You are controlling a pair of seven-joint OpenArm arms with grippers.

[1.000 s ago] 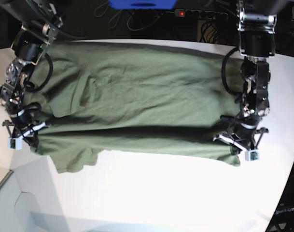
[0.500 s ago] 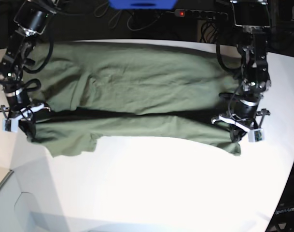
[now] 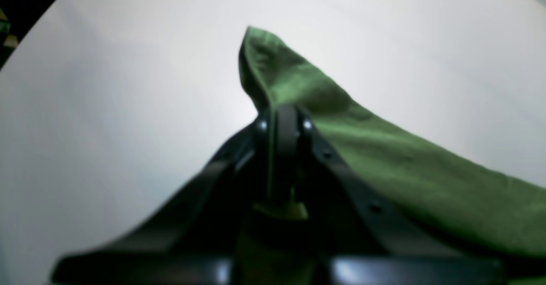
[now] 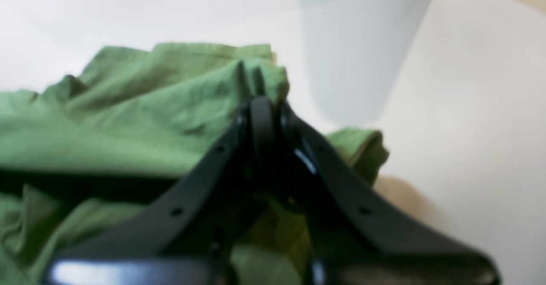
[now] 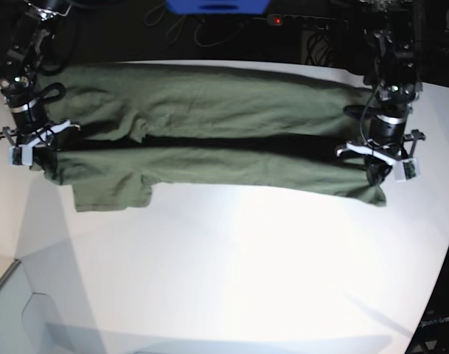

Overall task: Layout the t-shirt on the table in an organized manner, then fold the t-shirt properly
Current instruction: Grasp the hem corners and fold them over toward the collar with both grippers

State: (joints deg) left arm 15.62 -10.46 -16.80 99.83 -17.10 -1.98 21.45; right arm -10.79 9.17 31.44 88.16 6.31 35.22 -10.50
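The olive-green t-shirt lies stretched across the far half of the white table, with its near long edge lifted and doubled over toward the far side. A sleeve hangs out at the lower left. My left gripper is shut on the shirt's right-hand corner; the left wrist view shows the t-shirt pinched in the left gripper. My right gripper is shut on the left-hand end, and in the right wrist view bunched cloth of the t-shirt sits in the right gripper.
A power strip with a red light and a blue object lie beyond the table's far edge. The table's curved edge runs down the right side. A pale panel sits at the lower left.
Both grippers have carried the shirt's near edge away from me toward the far side. The doubled strip has grown narrower and straighter, and both arms now sit higher in the base view.
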